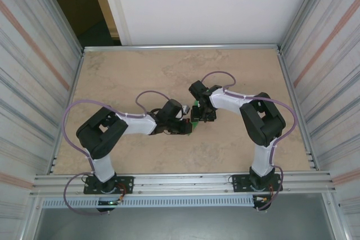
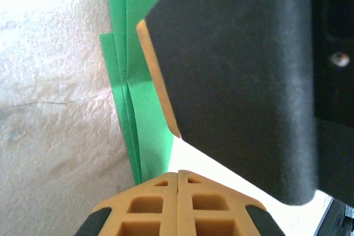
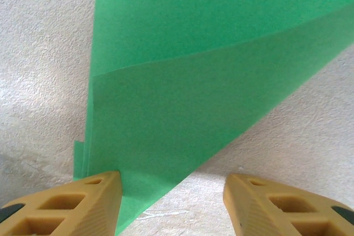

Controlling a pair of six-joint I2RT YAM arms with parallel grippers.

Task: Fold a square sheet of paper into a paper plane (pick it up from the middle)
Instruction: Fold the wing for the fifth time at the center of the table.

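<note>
**Halfway through the folds, no dart yet**

So the square sheet of paper (image 3: pixel 182 81) clearly has some folds in it. From the right wrist it's a layered wedge with a slanted crease across it, lying flat on the table (image 3: pixel 33 53).

The right gripper (image 3: pixel 171 181) has its fingers about half spread and is holding nothing. The wedge narrows down right against one fingertip (image 3: pixel 102 192) and fans out ahead of the gap.

The left gripper (image 2: pixel 177 192) is closed all the way. Stacked folded edges start right at its tips and run ahead, slightly to one side. Can't tell if it's pinching a layer or just pressing down.

My guess is the wing folds and the final centre crease are what's left.
</note>
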